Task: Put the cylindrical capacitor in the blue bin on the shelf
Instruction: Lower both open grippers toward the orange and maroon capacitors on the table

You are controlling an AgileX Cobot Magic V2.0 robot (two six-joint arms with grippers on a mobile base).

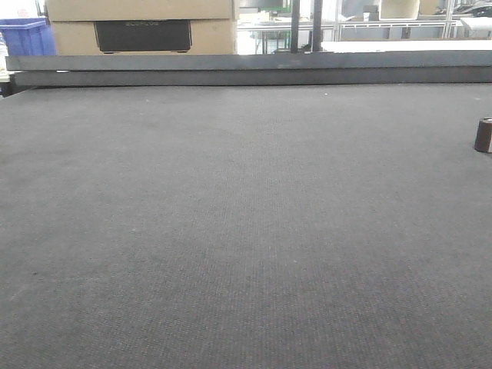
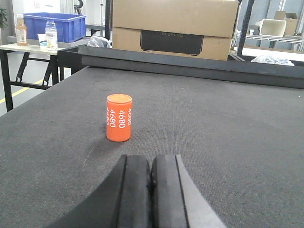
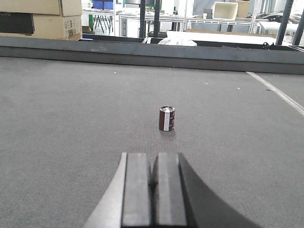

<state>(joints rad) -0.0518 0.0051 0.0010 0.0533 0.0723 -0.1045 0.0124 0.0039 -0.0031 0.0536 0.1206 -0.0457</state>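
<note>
Cylindrical capacitor (image 3: 166,118) stands upright on the tabletop (image 3: 66,123), ahead of the right hand (image 3: 153,166) and apart from it. Right hand and left hand (image 2: 151,167) are both pressed together, empty. Judged light, rigid and smooth-sided; grip across mid-body.

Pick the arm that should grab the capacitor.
Right. The cylindrical capacitor stands upright straight ahead of the right gripper, nothing between; the left gripper faces an orange cylinder instead. Both are shut.
</note>
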